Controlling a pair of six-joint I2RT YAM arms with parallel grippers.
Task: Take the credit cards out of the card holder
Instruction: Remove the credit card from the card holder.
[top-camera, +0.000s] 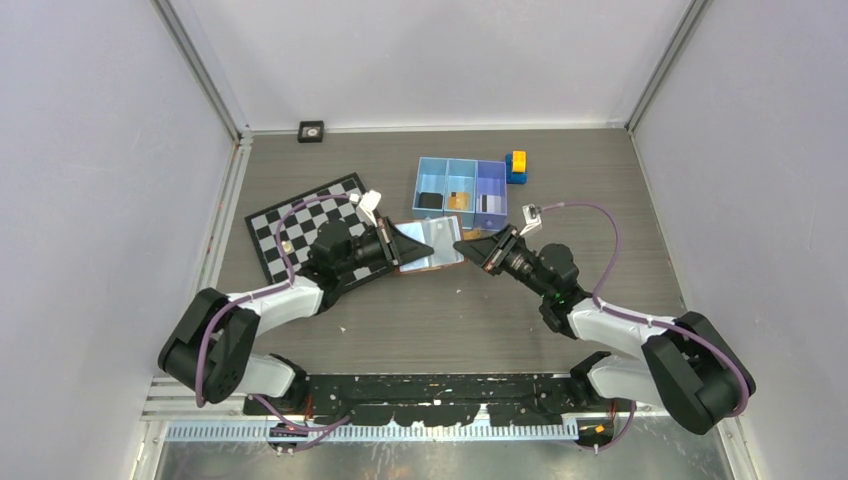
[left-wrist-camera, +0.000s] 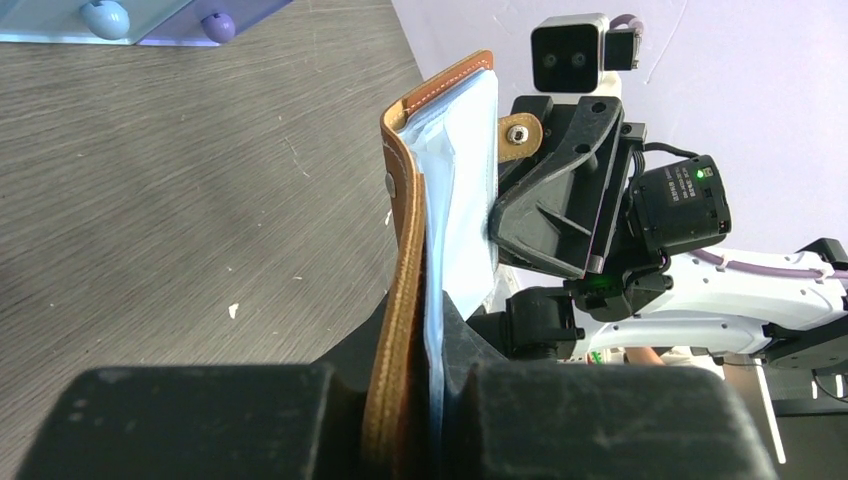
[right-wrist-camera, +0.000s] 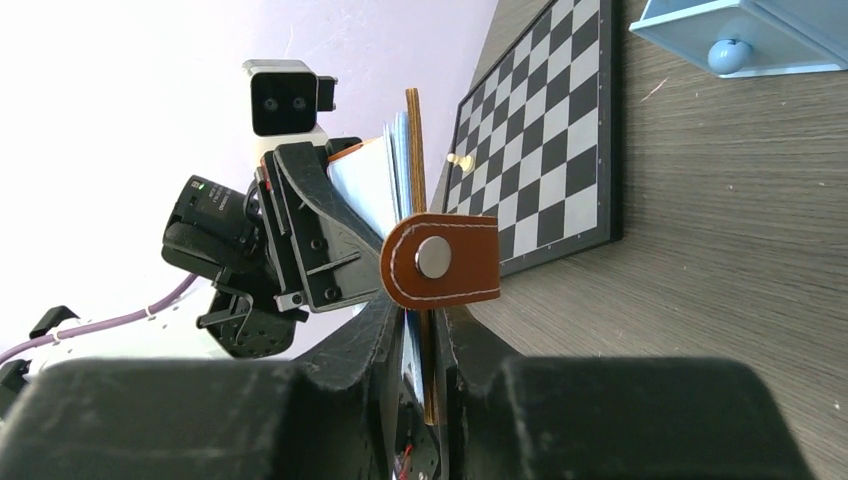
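Just in front of the blue three-compartment tray (top-camera: 420, 186), the card holder (top-camera: 435, 242) spans both hands lengthwise above the table (top-camera: 600, 200), the left hand (top-camera: 402, 246) pinching one end and the right hand (top-camera: 467, 248) pinching the other.

One each: card holder (top-camera: 432, 243), tray (top-camera: 447, 160), chessboard (top-camera: 262, 222), block (top-camera: 516, 166).

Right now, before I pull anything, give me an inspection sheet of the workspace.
Surface: grey wood-grain table.
Job's things: card holder gripped at both ends; cards in blue tray, one per compartment.
Clutter: chessboard, yellow-and-blue block, black square object at back edge.
Tools: left tool and right tool each shut on card holder.
Cables: purple cable on each arm, left one arcing over chessboard.
Surroundings: pale walls, metal frame posts.
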